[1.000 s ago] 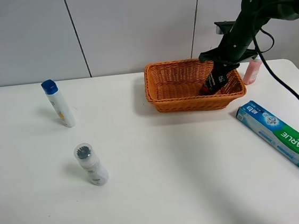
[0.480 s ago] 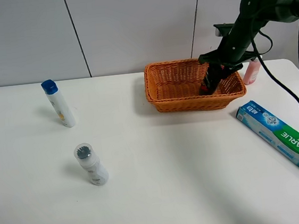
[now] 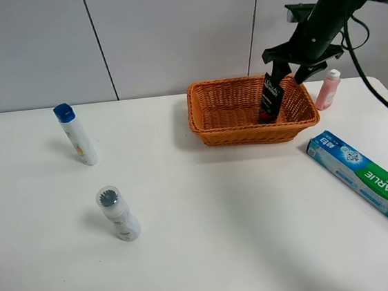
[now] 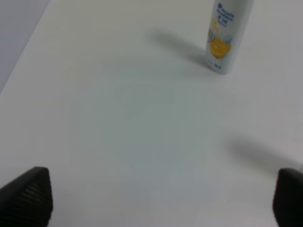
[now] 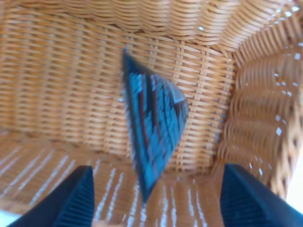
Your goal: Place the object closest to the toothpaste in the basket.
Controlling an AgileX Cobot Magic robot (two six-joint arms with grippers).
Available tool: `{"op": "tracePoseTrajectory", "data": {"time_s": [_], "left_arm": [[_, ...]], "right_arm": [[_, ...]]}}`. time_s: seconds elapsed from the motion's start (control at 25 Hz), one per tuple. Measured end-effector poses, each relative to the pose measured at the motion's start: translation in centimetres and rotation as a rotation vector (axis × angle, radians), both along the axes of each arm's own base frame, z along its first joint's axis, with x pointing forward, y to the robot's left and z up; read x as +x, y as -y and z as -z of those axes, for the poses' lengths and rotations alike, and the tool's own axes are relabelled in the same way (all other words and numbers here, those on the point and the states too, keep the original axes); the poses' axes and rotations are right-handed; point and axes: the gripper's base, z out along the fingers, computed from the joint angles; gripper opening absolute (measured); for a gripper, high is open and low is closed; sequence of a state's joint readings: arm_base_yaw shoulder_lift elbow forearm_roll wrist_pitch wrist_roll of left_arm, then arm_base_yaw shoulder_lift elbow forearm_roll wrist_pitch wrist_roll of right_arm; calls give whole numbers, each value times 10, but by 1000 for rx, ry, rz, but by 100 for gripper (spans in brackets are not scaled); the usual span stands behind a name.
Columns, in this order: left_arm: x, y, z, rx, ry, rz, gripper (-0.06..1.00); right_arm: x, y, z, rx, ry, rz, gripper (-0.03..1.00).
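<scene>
A black tube (image 3: 270, 99) stands tilted inside the orange wicker basket (image 3: 249, 137), near its right wall. My right gripper (image 3: 290, 69) is open just above the tube's top and is not holding it. In the right wrist view the tube (image 5: 154, 127) lies free between the spread fingers of the gripper (image 5: 158, 198), against the basket wall (image 5: 57, 71). The green and blue toothpaste box (image 3: 364, 177) lies on the table at the right front of the basket. My left gripper (image 4: 158, 198) is open and empty over bare table; the high view does not show it.
A pink bottle (image 3: 327, 90) stands just behind the basket's right end. A white bottle with a blue cap (image 3: 77, 135) stands at the far left and also shows in the left wrist view (image 4: 227, 33). A small white bottle (image 3: 118, 212) stands left of centre.
My right gripper has opened, let go of the black tube and risen up. The tube now stands tilted in the basket on its own.
</scene>
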State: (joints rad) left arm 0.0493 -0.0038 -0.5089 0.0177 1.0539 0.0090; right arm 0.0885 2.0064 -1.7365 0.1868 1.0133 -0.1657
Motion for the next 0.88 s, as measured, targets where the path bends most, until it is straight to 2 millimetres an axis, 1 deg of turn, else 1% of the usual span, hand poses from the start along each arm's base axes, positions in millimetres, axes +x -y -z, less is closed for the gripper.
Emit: {"op": "tracePoseTrajectory", "data": {"time_s": [0.12,0.24,0.36,0.48,0.6,0.64,0.76,0.88], "left_arm": [[0,0,0,0,0,0,94],[0,0,0,0,0,0,94],[0,0,0,0,0,0,94],[0,0,0,0,0,0,94],[0,0,0,0,0,0,94],[0,0,0,0,0,0,94],[0,0,0,0,0,0,94],[0,0,0,0,0,0,94]], "right_arm": [[-17,1,-34,4,32,-9,61],[-39,3,-70,7,60,-22,61],[-67,5,-107,11,98,-32,61],[-96,7,-144,19,188,-32,61],[-124,10,-175,37,274,-9,61],[-133,10,-182,44,295,-1,61],[-168,13,-205,63,370,17,61],[-202,17,-212,70,406,22,61]]}}
